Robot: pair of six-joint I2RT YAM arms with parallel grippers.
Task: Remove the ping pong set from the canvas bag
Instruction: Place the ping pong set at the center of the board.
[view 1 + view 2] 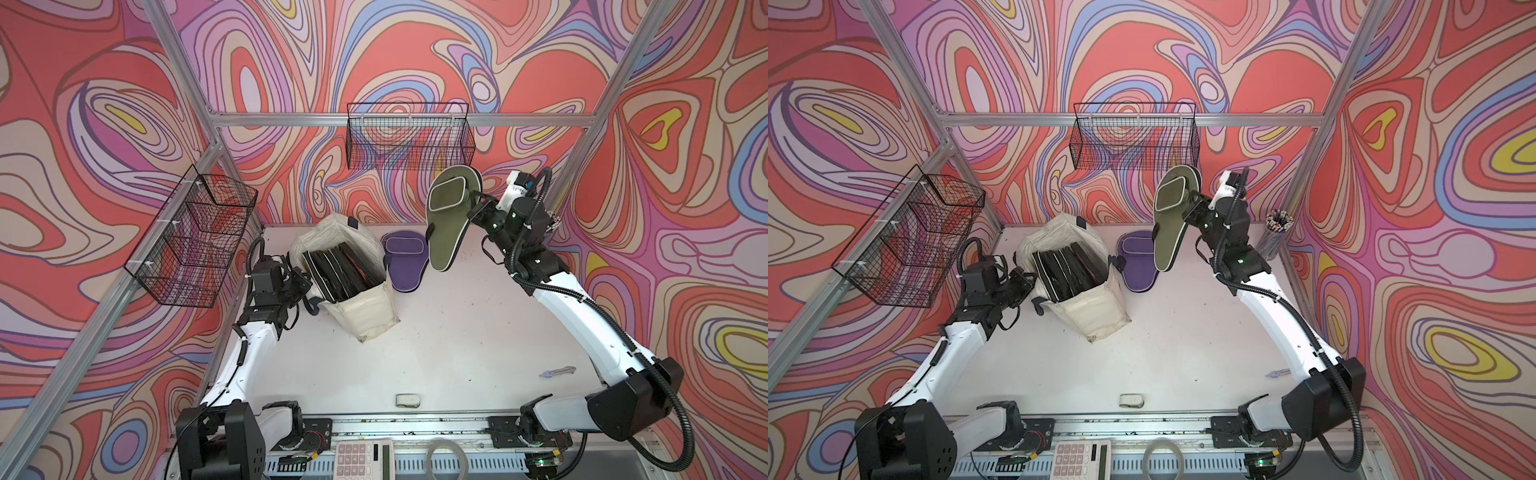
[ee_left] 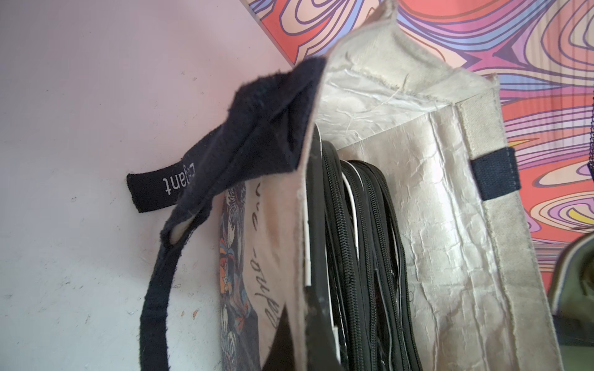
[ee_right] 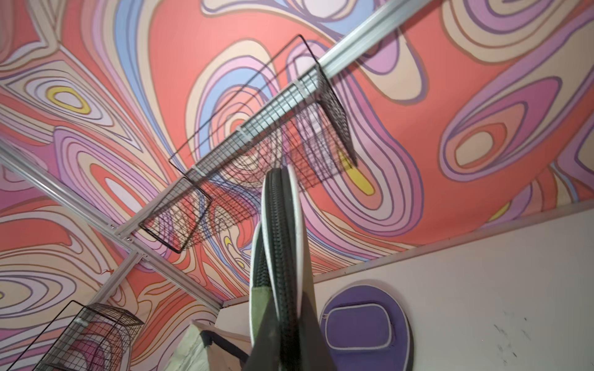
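Note:
The cream canvas bag (image 1: 365,307) (image 1: 1096,311) stands open at the back left of the table. Several black zipped ping pong cases (image 1: 340,270) (image 2: 360,257) stand inside it. My left gripper (image 1: 305,282) (image 2: 299,347) is shut on the bag's left rim, beside a navy strap (image 2: 225,160). My right gripper (image 1: 478,203) (image 3: 283,347) is shut on a green ping pong set case (image 1: 451,220) (image 1: 1173,216) (image 3: 279,257) and holds it in the air, right of the bag. A purple case (image 1: 405,262) (image 3: 363,324) lies flat on the table below it.
Wire baskets hang on the back rail (image 1: 409,137) and the left rail (image 1: 195,237). A cup of pens (image 1: 1277,232) stands at the back right corner. A small white object (image 1: 407,400), a small clip (image 1: 557,371) and a calculator (image 1: 363,457) lie near the front.

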